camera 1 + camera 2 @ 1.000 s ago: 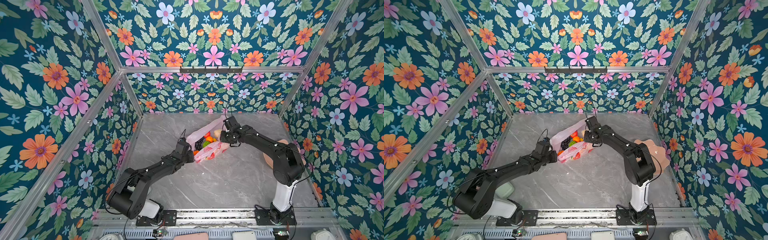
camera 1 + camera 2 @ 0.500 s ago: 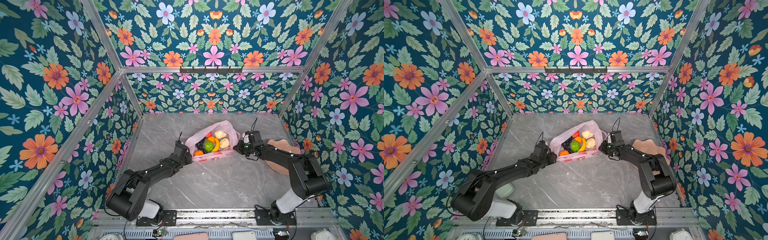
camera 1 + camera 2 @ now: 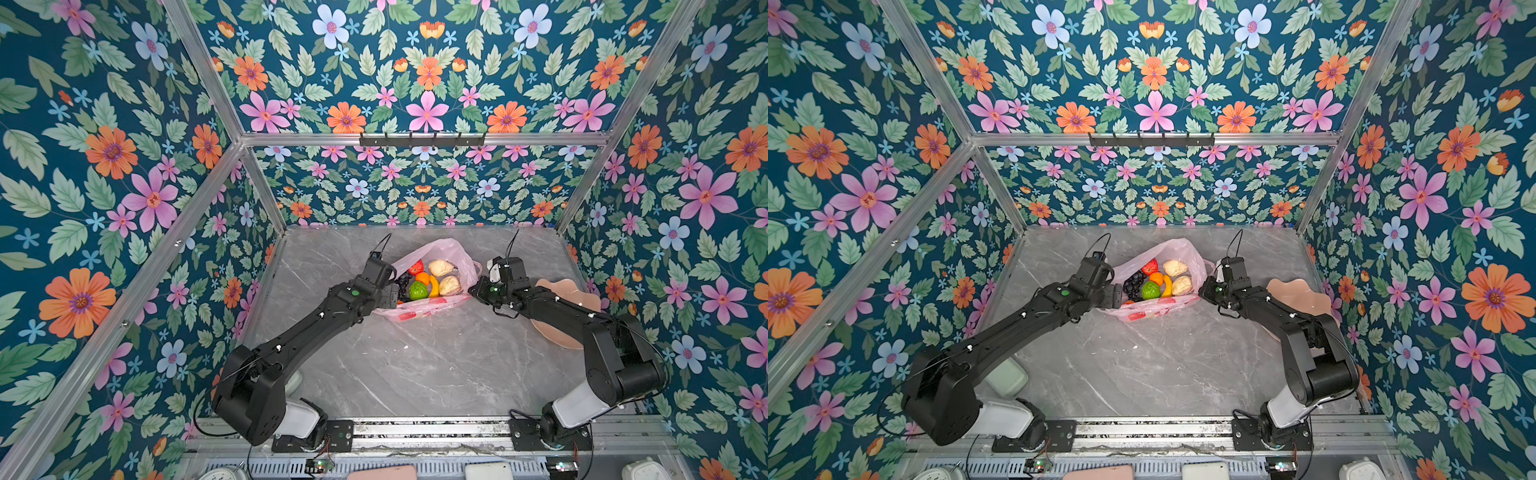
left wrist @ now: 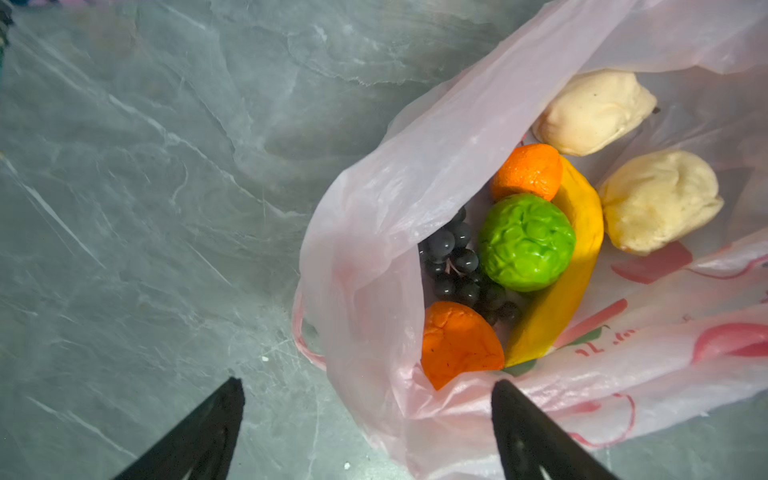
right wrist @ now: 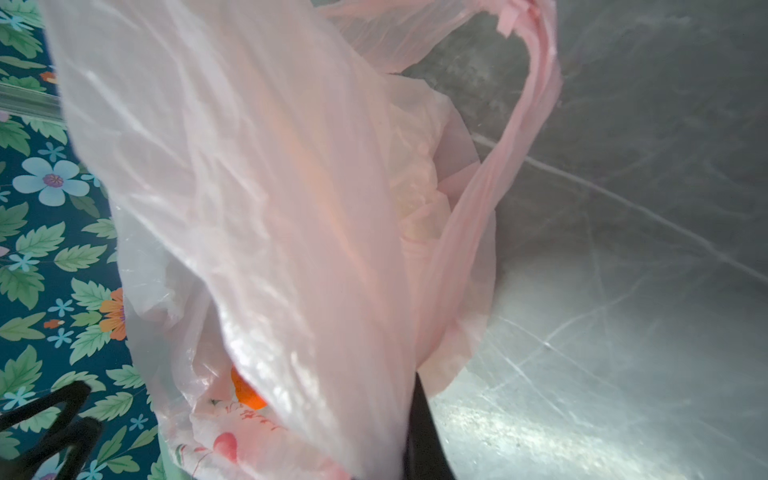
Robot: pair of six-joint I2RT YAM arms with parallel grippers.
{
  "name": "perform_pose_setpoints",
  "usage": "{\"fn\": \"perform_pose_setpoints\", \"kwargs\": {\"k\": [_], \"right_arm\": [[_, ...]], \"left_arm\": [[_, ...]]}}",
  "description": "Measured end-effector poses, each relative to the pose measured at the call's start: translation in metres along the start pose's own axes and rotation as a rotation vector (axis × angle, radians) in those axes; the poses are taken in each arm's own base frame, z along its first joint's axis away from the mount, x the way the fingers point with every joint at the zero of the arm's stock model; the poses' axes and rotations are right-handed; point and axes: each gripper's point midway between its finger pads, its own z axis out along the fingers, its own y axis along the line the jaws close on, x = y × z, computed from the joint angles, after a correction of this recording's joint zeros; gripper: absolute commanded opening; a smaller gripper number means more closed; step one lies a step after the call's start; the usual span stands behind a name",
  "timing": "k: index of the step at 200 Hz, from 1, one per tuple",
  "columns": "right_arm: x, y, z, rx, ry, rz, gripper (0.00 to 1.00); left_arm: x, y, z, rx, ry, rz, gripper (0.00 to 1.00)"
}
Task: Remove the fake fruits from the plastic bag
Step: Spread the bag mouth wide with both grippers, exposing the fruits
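In both top views we look down from high above the front rail [image 3: 415, 428], facing the back wall [image 3: 419, 187], far enough off to take in the whole table [image 3: 415, 365], the left arm [image 3: 311, 324] and the right arm [image 3: 582, 316]. The two share almost the same scene, shifted slightly sideways. From the left wrist we look from close by into the open mouth of the plastic bag [image 4: 374, 232] at the fake fruits [image 4: 525, 243], which the top views also show. From the right wrist we sit right against the bag's pink film, with the table beyond.

plate [image 3: 573, 293]: peach, scalloped, right of table | table [image 3: 415, 365]: grey marble | pale green object [image 3: 1007, 376]: perhaps a tub
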Motion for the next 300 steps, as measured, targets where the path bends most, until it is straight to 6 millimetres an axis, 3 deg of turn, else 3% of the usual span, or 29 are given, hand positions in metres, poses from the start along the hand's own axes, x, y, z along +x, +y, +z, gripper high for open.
{"fn": "perform_pose_setpoints", "kwargs": {"k": [27, 60, 67, 95, 111, 132, 139, 169, 191, 220, 248, 271, 300], "right_arm": [[0.001, -0.002, -0.001, 0.008, -0.003, 0.001, 0.0], [0.003, -0.006, -0.002, 0.02, -0.004, -0.013, 0.0], [0.004, -0.007, -0.002, 0.023, -0.003, -0.014, 0.0], [0.008, -0.015, -0.001, 0.051, -0.002, -0.015, 0.0], [0.012, -0.022, 0.0, 0.069, 0.005, -0.01, 0.0], [0.015, -0.029, 0.003, 0.092, 0.012, -0.015, 0.0], [0.017, -0.032, 0.006, 0.1, 0.02, -0.016, 0.0], [0.022, -0.028, 0.025, 0.109, 0.061, -0.042, 0.0], [0.029, 0.007, 0.054, 0.073, 0.11, -0.126, 0.0], [0.035, 0.06, 0.083, -0.004, 0.14, -0.223, 0.0], [0.038, 0.085, 0.098, -0.036, 0.158, -0.255, 0.0], [0.04, 0.09, 0.099, -0.038, 0.165, -0.261, 0.0], [0.041, 0.073, 0.089, 0.032, 0.164, -0.258, 0.0]], "left_arm": [[-0.023, -0.008, 0.017, -0.033, 0.004, 0.069, 0.97], [-0.032, -0.02, 0.067, -0.018, 0.069, 0.079, 0.98], [-0.033, -0.02, 0.077, -0.017, 0.084, 0.072, 0.91], [-0.031, -0.005, 0.115, 0.003, 0.144, -0.025, 0.47], [-0.026, 0.023, 0.131, 0.014, 0.169, -0.145, 0.26], [-0.015, 0.051, 0.141, 0.041, 0.184, -0.291, 0.05], [-0.012, 0.053, 0.142, 0.062, 0.186, -0.327, 0.0], [-0.003, 0.067, 0.137, 0.137, 0.154, -0.468, 0.0], [0.001, 0.095, 0.123, 0.122, 0.108, -0.558, 0.0], [-0.009, 0.128, 0.093, 0.094, -0.003, -0.62, 0.0], [-0.011, 0.146, 0.065, 0.057, -0.09, -0.644, 0.0], [-0.004, 0.14, 0.055, 0.083, -0.112, -0.635, 0.0], [0.009, 0.117, 0.049, 0.14, -0.104, -0.603, 0.0]]}}
